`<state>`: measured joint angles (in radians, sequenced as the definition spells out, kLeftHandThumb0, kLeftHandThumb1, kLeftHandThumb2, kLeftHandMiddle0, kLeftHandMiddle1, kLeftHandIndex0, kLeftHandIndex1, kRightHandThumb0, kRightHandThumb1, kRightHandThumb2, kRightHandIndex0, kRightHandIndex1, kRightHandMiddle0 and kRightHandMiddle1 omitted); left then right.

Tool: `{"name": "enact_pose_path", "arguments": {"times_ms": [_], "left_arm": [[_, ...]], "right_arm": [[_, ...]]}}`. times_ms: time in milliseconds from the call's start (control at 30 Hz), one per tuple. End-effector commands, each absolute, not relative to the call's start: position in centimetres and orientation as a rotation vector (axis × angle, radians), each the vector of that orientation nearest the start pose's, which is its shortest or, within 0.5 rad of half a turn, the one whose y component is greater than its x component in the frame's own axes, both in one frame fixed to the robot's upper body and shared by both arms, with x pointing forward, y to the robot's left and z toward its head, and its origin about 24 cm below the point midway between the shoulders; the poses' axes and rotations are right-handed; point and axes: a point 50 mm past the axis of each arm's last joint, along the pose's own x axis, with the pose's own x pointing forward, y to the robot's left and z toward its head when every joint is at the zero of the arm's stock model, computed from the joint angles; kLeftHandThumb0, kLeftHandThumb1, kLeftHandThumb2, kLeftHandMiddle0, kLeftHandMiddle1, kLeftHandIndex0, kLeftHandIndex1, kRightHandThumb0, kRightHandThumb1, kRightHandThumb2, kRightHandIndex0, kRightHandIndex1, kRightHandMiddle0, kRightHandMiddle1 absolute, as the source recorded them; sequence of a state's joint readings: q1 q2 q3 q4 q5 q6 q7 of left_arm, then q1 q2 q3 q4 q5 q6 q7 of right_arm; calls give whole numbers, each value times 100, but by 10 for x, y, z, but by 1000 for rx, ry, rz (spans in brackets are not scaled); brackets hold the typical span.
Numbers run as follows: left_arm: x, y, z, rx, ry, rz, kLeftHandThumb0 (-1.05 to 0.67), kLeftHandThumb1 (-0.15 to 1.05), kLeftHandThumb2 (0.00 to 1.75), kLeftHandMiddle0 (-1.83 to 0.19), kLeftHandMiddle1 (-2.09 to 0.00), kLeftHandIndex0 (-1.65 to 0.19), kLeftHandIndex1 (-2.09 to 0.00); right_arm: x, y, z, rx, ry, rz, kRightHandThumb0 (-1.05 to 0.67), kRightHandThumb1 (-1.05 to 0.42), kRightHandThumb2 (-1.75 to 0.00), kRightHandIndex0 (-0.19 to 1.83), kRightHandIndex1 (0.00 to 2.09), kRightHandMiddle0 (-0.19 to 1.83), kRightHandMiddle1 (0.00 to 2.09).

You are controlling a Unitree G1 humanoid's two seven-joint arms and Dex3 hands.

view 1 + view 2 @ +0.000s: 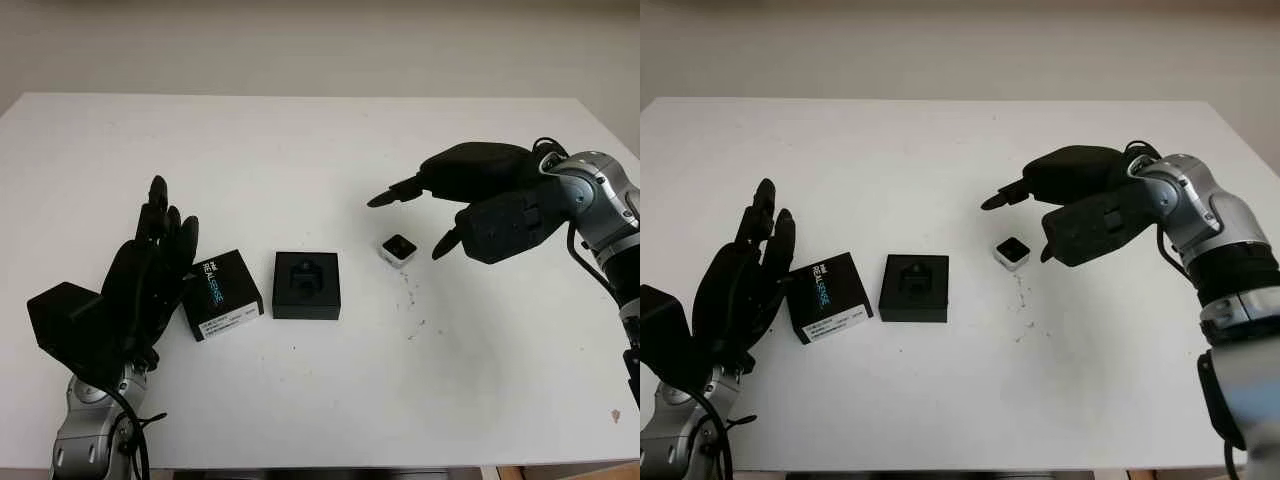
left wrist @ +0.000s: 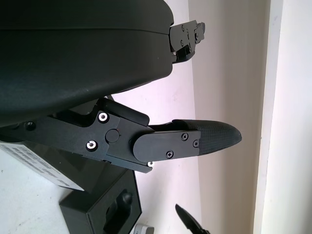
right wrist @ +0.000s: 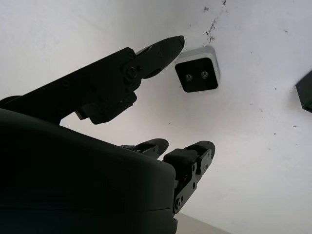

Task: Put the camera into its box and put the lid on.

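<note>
Honestly the right hand (image 1: 440,215) hangs open right over the tiny camera (image 1: 398,249), sitting beside the box (image 1: 306,285), so one clumsy fingertip could flick it away; left hand (image 1: 150,270) open beside the lid (image 1: 222,294)

The left hand (image 1: 150,270) hides one edge of the lid (image 1: 222,295).

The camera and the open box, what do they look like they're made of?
Camera: seemingly a pale silver shell, metal or plastic, around a glossy dark front face with two small round lenses. Box: matte black, probably card with a molded or foam insert, judging by the shaped recess inside. Hard to say more.
</note>
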<state>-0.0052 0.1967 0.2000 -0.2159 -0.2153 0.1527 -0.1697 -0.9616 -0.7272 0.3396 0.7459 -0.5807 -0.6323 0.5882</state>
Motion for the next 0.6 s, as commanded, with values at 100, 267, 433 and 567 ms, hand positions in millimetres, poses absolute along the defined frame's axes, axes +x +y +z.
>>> {"name": "enact_pose_path", "arguments": {"times_ms": [100, 267, 433, 567], "left_arm": [[250, 217, 96, 8, -120, -11, -72, 105, 45, 19, 0, 19, 0], [248, 219, 96, 20, -121, -16, -70, 105, 48, 19, 0, 19, 0], [247, 219, 96, 11, -123, -10, -69, 105, 48, 19, 0, 19, 0], [247, 219, 96, 13, -121, -9, -70, 105, 47, 19, 0, 19, 0]], "right_arm": [[370, -202, 191, -1562, -255, 741, -36, -78, -6, 46, 14, 49, 12], [368, -203, 179, -1512, -303, 714, -35, -80, -6, 51, 16, 52, 14], [371, -205, 168, -1500, -260, 700, -40, -84, -7, 48, 17, 50, 15], [371, -205, 161, -1500, -246, 705, -41, -83, -6, 50, 19, 50, 17]]}}
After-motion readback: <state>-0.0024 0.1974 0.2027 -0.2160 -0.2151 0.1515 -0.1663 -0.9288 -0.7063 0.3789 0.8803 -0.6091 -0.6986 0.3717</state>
